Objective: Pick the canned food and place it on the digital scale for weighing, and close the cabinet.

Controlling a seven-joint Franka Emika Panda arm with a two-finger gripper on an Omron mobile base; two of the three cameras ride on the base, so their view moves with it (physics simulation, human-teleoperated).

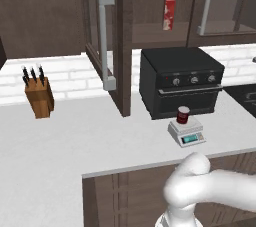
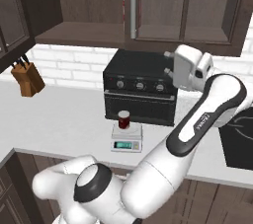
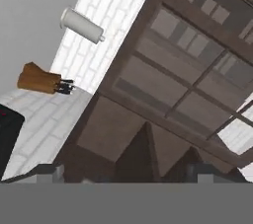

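Canned food (image 1: 183, 114): stands upright on the platform of the digital scale (image 1: 186, 132), dark red with a silvery top; in the right base view the can (image 2: 123, 119) sits toward the back left of the scale (image 2: 126, 137).
Digital scale: on the white counter (image 1: 75, 136), just in front of the black oven (image 1: 181, 80), its teal display facing the counter's edge.
Cabinet: its door (image 1: 104, 38) is swung open, edge toward the camera, with the light-grey bar handle (image 1: 106, 38) running down it; a red-and-white box (image 1: 169, 13) stands on the shelf inside.
Gripper: raised beside the oven's right side at the height of the cabinet's underside in the right base view (image 2: 170, 63); I cannot tell whether the fingers are apart or together. It holds nothing that can be seen.
Knife block (image 1: 39, 94): on the counter by the white brick wall, well left of the oven.
Hand view: shows the knife block (image 3: 42, 80) and a white cylinder (image 3: 82, 25) on the counter by the wall.
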